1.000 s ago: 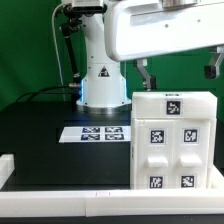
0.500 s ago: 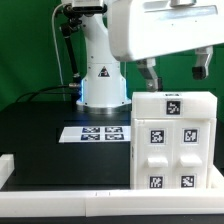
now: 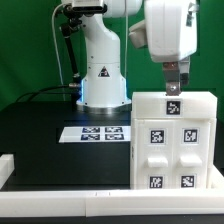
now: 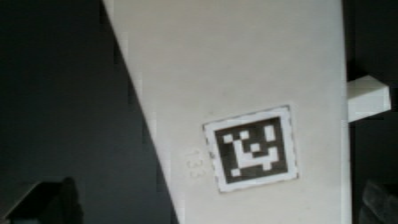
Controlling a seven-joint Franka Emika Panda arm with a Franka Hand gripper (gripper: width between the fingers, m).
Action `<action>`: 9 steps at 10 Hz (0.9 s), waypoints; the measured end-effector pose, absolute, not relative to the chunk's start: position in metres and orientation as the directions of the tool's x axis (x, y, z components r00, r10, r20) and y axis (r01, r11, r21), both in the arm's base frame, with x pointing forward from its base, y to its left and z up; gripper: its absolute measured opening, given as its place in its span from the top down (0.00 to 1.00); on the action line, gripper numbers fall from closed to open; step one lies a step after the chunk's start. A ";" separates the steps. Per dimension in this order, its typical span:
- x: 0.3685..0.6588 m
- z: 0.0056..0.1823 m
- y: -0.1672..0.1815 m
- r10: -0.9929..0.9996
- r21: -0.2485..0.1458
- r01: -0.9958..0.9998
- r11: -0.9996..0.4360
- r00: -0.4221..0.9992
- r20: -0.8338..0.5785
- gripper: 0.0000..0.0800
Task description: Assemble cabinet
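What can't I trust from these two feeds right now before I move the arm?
- Pincer: in the exterior view the dark fingers show one behind the other above the cabinet; open or shut cannot be told.
- Contact with the cabinet top: cannot be judged from the front.
- Cabinet's far side and interior: faces turned away.
- Wrist view: only a white panel with one tag; its edges are cut off.
- Marker board: tags too small to read.

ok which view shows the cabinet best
The exterior view: the whole cabinet stands upright on the table, front tags showing, with the gripper right above its top. The wrist view shows only a close white slab of the cabinet with one tag.
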State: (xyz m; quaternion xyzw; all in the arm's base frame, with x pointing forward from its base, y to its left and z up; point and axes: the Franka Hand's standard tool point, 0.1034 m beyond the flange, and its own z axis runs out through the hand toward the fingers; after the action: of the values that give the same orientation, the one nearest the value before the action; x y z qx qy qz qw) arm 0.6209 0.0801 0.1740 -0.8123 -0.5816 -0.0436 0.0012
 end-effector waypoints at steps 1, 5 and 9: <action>0.620 0.173 0.078 0.974 0.058 0.973 -0.225 0.223 0.050 0.00; 0.611 0.160 0.074 0.990 0.058 0.989 -0.139 0.138 0.011 0.00; 0.608 0.150 0.070 0.987 0.044 0.986 -0.162 0.162 0.006 0.00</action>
State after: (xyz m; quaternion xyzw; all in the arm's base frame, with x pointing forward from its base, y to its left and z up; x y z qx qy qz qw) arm 0.6082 0.0705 0.1498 -0.7619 -0.6473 -0.0166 -0.0147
